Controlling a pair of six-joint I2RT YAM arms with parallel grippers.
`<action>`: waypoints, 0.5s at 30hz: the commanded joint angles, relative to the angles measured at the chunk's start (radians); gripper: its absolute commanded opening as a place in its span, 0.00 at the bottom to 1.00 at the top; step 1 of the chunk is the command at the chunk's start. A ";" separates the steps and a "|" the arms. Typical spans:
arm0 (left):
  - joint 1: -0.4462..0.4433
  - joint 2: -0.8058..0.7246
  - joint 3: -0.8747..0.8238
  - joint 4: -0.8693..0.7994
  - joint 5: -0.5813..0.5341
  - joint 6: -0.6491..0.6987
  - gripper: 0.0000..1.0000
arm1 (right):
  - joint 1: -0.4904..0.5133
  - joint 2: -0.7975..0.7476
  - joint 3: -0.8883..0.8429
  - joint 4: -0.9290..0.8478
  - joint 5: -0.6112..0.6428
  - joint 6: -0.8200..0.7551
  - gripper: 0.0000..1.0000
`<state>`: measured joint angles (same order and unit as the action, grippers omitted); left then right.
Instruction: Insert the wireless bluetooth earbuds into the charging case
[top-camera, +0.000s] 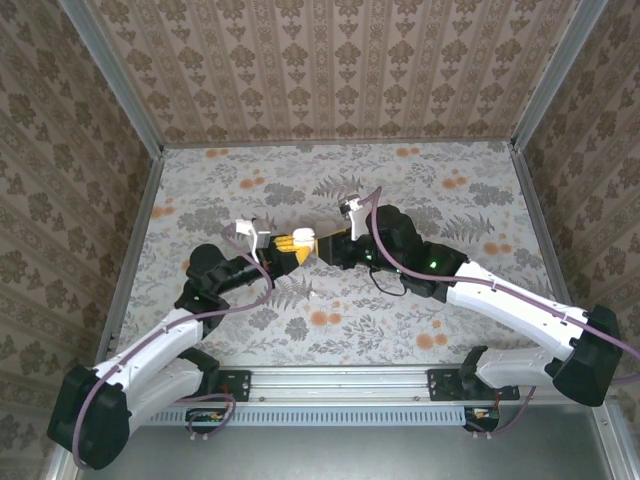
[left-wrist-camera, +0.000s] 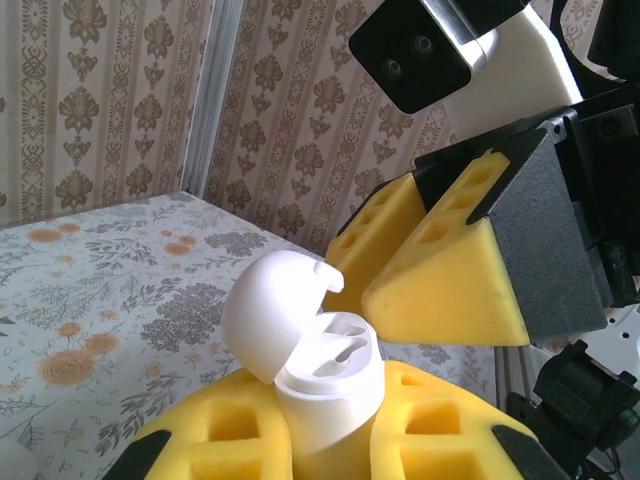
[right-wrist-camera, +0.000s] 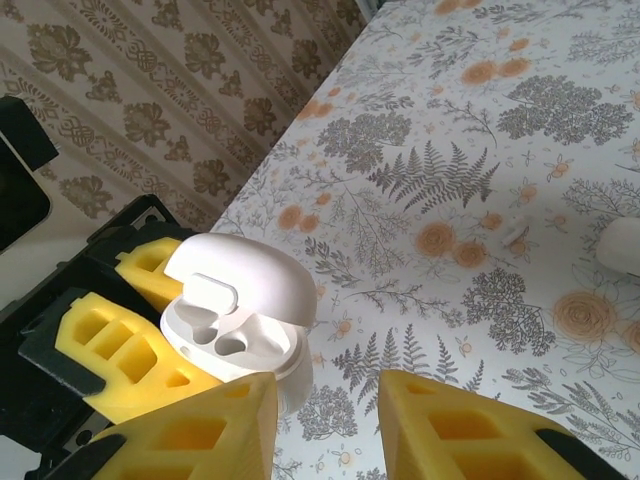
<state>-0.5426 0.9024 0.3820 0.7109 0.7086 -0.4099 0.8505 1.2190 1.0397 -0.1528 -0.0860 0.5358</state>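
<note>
Top external view: the left gripper (top-camera: 295, 243) and right gripper (top-camera: 335, 248) are meeting nose to nose over the middle of the floral table (top-camera: 450, 330). The left one is clamping the white charging case (top-camera: 303, 237).

Left wrist view: the case (left-wrist-camera: 325, 385) is standing upright between yellow foam fingers (left-wrist-camera: 220, 445), with its lid (left-wrist-camera: 270, 315) tipped open. The right gripper is hovering just above it.

Right wrist view: the right gripper (right-wrist-camera: 330, 400) is standing moderately open and holding nothing. The case's two hollows are looking empty. One earbud (right-wrist-camera: 515, 232) is lying on the table, well apart from the case. A white rounded object (right-wrist-camera: 625, 245) is sitting at the frame edge, and I cannot tell what it is.

The case seems readied, so fetching comes next. That probably calls for a narrow, careful pinch on the earbud.
</note>
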 joint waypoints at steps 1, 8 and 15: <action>0.001 -0.041 -0.006 -0.005 -0.016 0.036 0.00 | -0.012 -0.030 0.046 -0.077 0.050 0.019 0.32; 0.019 -0.104 0.007 -0.187 -0.061 0.106 0.00 | -0.025 -0.005 0.046 -0.201 0.112 0.061 0.33; 0.050 -0.183 0.017 -0.393 -0.152 0.166 0.00 | -0.023 0.078 0.013 -0.325 0.109 0.102 0.37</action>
<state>-0.5041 0.7563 0.3801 0.4366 0.6037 -0.3012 0.8288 1.2579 1.0687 -0.3710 -0.0032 0.5999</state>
